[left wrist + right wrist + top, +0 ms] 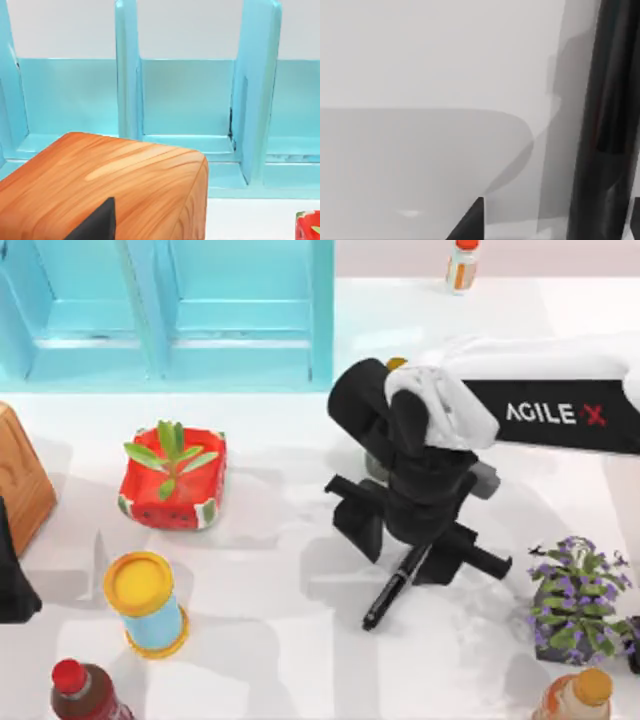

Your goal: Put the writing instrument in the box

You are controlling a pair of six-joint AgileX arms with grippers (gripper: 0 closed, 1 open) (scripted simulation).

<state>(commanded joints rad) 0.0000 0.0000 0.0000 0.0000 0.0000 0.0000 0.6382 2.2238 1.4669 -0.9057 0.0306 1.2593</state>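
Note:
The writing instrument (388, 600), a slim black marker pen, lies slanted on the white table right of centre. Its upper end is hidden under my right gripper (400, 545). That gripper points straight down over the pen, open, with one finger on each side of the barrel. In the right wrist view the black barrel (605, 125) runs close by and a fingertip (470, 225) shows apart from it. The box (180, 310), teal with open compartments, stands at the back left and also appears as the box (185, 100) in the left wrist view. My left gripper (10, 580) is parked at the table's left edge.
A wooden block (20, 480) sits by the left arm. A red watermelon planter (172, 478) and a yellow-lidded can (147, 602) stand left of centre, a red-capped bottle (85, 690) at front left. A purple flower pot (575, 600) and an orange-capped bottle (575, 695) stand at the right, and another bottle (461, 265) at the back.

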